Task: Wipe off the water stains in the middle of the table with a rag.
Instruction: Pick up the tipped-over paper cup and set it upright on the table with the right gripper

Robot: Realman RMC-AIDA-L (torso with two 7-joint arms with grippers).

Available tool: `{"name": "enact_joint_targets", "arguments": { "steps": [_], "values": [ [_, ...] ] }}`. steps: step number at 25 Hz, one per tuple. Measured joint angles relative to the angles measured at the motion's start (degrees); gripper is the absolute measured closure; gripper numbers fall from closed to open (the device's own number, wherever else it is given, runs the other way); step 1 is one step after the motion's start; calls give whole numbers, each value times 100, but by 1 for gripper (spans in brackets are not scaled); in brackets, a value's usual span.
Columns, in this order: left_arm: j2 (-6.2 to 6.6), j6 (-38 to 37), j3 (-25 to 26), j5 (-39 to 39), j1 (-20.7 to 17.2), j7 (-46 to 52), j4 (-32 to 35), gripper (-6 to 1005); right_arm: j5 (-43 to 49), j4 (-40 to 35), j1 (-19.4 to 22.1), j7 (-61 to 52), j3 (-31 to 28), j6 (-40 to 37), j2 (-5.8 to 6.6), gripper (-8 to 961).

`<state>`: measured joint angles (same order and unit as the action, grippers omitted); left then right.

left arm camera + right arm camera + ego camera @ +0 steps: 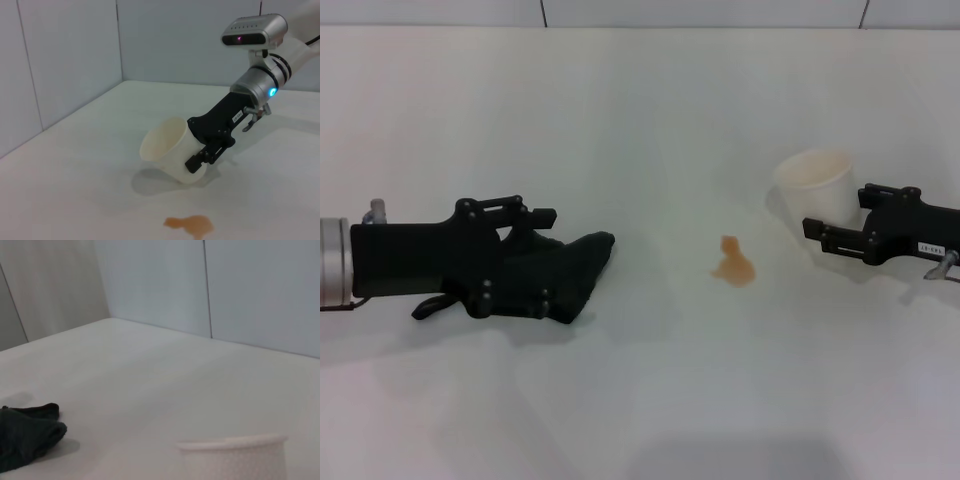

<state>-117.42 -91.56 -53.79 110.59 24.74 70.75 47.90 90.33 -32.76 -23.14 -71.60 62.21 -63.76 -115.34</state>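
Toward the table's (pixel 640 400) left edge the left gripper (pixel 535 265) is open above the black rag (pixel 570 270), the orange water stains (pixel 733 265) sit mid-table, and near the right edge the right gripper (pixel 820 232) grips a tilted paper cup (pixel 812 180).

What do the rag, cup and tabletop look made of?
The rag: soft matte black fabric, going by its limp folds. The cup: probably paper, cream with a dimpled wall and rolled rim. The table: smooth white surface, faintly glossy; laminate or similar, can't confirm.
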Motion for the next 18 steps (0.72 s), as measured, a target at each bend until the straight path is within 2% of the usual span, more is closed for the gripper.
{"name": "enact_joint_targets", "arguments": {
  "steps": [18],
  "values": [
    [4, -64, 0, -3, 2, 47, 19, 137, -45, 7, 237, 56, -52, -236, 32, 277]
  ]
}}
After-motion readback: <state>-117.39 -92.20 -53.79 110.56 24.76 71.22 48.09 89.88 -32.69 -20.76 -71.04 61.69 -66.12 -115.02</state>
